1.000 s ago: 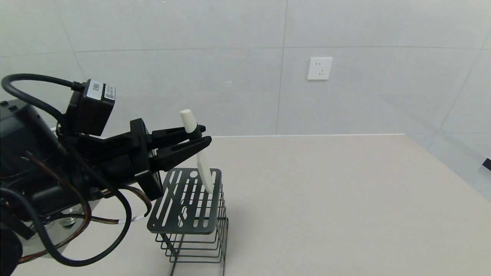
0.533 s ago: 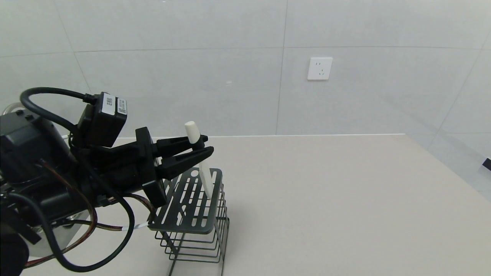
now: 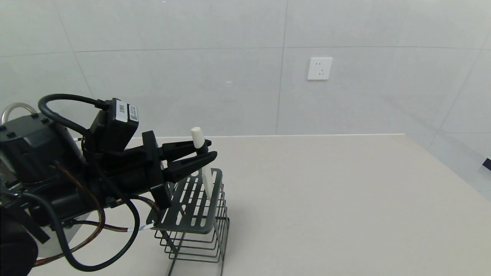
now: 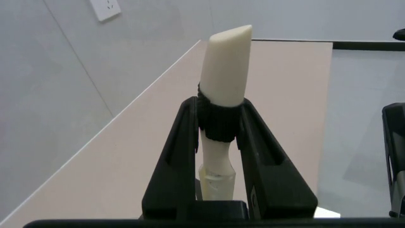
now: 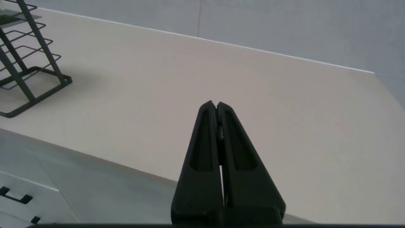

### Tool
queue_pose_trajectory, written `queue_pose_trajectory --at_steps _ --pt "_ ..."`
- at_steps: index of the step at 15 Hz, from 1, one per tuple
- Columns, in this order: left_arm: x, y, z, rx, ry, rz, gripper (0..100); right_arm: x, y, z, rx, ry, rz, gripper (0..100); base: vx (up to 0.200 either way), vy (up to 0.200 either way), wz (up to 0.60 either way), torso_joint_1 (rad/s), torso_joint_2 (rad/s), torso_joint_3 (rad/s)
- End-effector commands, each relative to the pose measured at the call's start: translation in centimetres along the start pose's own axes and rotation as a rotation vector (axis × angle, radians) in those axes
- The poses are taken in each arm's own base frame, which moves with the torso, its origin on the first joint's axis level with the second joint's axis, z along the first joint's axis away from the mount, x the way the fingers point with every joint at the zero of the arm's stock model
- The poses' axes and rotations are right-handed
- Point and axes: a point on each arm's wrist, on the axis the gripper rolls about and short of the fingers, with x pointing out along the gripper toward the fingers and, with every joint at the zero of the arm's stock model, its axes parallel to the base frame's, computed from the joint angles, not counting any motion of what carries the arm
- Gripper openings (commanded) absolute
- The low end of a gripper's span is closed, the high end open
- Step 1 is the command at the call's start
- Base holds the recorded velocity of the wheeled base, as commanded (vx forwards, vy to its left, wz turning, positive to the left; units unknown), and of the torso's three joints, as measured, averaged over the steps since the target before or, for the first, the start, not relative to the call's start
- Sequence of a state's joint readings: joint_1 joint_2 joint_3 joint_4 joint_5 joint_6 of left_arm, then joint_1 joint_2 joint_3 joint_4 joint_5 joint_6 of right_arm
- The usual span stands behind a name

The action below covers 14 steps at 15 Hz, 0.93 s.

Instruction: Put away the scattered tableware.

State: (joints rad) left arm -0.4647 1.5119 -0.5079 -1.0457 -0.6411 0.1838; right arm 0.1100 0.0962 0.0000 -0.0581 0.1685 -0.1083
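One white utensil (image 3: 207,178) (clamped), tip at rack (image 3: 184,229)

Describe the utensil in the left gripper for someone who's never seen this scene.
On the beige counter stands a dark wire rack with a slotted top. Just above it, the left gripper clamps a cream-white utensil, near upright, lower end at the slots: the only pale thing among black parts.

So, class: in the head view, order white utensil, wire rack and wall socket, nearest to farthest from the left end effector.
1. white utensil, gripped in the left end effector.
2. wire rack, just beneath.
3. wall socket, on the back wall.
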Motion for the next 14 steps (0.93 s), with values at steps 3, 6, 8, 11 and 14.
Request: queue_pose_trajectory --at_steps 3,6,8,11,14 --pt "0.0 -0.1 -0.7 -0.016 0.021 -0.004 0 0.0 0.0 0.0 0.000 0.002 0.001 0 0.000 0.000 0.00 0.000 0.00 0.000" --pt "0.1 -0.3 -1.3 -0.030 0.041 -0.009 0 0.0 0.0 0.0 0.000 0.002 0.001 0 0.000 0.000 0.00 0.000 0.00 0.000" --pt "0.1 -0.3 -1.8 -0.037 0.053 -0.012 0 0.0 0.0 0.0 -0.001 0.000 0.001 0 0.000 0.000 0.00 0.000 0.00 0.000" --pt "0.2 -0.4 -2.7 -0.037 0.051 -0.011 0 0.0 0.0 0.0 0.000 0.002 0.001 0 0.000 0.000 0.00 0.000 0.00 0.000" --pt "0.2 -0.5 -3.3 -0.036 0.049 -0.011 0 0.0 0.0 0.0 0.000 0.002 0.001 0 0.000 0.000 0.00 0.000 0.00 0.000"
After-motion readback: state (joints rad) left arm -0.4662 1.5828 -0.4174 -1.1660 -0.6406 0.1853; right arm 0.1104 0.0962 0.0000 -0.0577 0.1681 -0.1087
